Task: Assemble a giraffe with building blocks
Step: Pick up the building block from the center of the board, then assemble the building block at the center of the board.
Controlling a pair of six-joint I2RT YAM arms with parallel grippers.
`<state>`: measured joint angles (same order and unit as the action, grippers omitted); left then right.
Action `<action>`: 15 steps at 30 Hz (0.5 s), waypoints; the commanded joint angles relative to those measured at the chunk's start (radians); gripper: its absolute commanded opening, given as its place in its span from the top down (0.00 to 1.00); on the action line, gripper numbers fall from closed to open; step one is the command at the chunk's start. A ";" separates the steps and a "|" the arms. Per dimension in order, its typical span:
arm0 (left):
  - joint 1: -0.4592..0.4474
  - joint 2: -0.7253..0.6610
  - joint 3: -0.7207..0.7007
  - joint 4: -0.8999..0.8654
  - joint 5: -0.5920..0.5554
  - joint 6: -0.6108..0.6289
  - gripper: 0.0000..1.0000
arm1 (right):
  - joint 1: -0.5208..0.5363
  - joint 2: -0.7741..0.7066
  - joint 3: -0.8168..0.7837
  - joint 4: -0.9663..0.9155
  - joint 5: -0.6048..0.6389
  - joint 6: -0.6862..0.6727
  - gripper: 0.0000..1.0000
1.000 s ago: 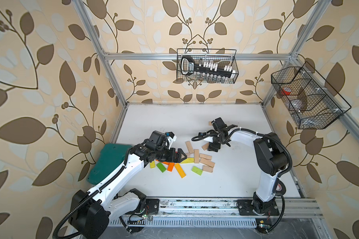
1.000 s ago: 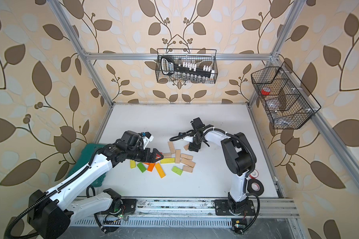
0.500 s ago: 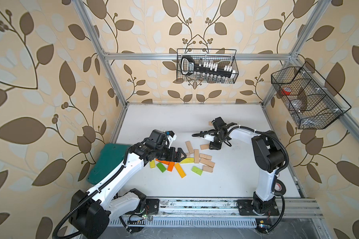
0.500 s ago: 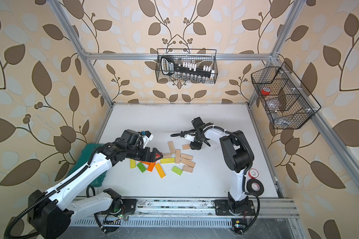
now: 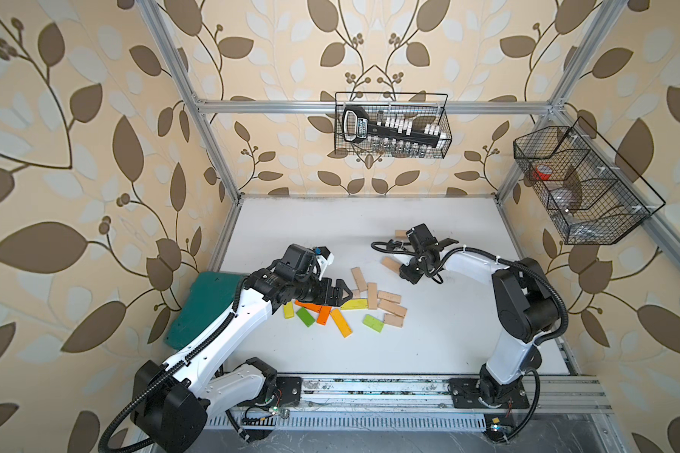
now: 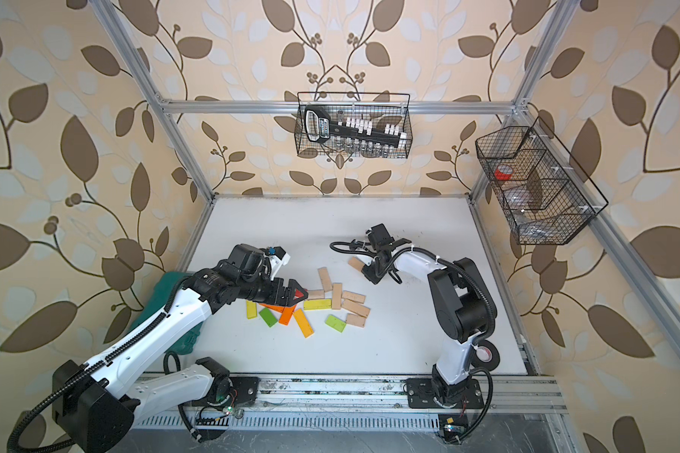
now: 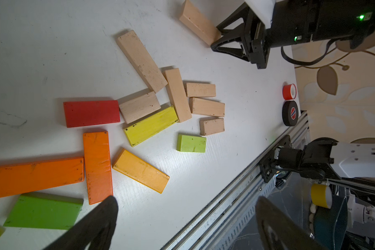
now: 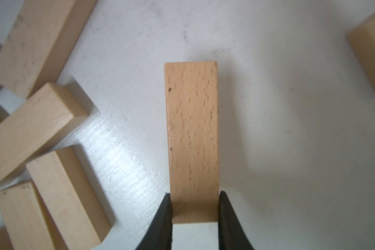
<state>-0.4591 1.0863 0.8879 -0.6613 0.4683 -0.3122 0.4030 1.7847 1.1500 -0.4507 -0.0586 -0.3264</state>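
My right gripper (image 8: 194, 207) is shut on one end of a pale wooden plank (image 8: 192, 138), which sticks out straight ahead of the fingers; in both top views this plank (image 5: 389, 263) (image 6: 356, 263) sits apart, behind the main pile. The building blocks lie in a loose pile mid-table: a red one (image 7: 91, 113), two orange (image 7: 97, 166), yellow (image 7: 151, 125), amber (image 7: 141, 171), two green (image 7: 191, 143), and several pale planks (image 7: 142, 60). My left gripper (image 7: 187, 201) hovers open over the pile's left side (image 5: 344, 292), holding nothing.
A dark green case (image 5: 209, 306) lies at the table's left edge under my left arm. Tape rolls, red (image 7: 289, 92) and black (image 7: 290, 113), sit near the right arm's base. One more pale block (image 5: 400, 234) lies behind the right wrist. Wire baskets (image 5: 393, 125) (image 5: 581, 188) hang on the walls.
The right jaws have closed onto the pale plank's end, and the plank has shifted slightly away from the pile. The left arm has barely moved and stays open.
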 commanded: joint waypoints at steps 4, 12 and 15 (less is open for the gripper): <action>-0.006 0.020 0.041 0.026 0.011 0.038 0.01 | -0.052 -0.139 -0.053 0.096 0.108 0.445 0.72; -0.034 0.126 0.079 0.166 0.036 -0.001 0.01 | -0.137 -0.157 -0.098 0.098 0.151 0.704 0.71; -0.048 0.178 0.111 0.197 0.038 -0.011 0.01 | -0.169 -0.094 -0.088 0.105 0.129 0.747 0.71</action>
<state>-0.4942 1.2407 0.9409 -0.5404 0.4789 -0.3168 0.2558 1.6394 1.0695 -0.3534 0.0635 0.3077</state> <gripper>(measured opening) 0.988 0.293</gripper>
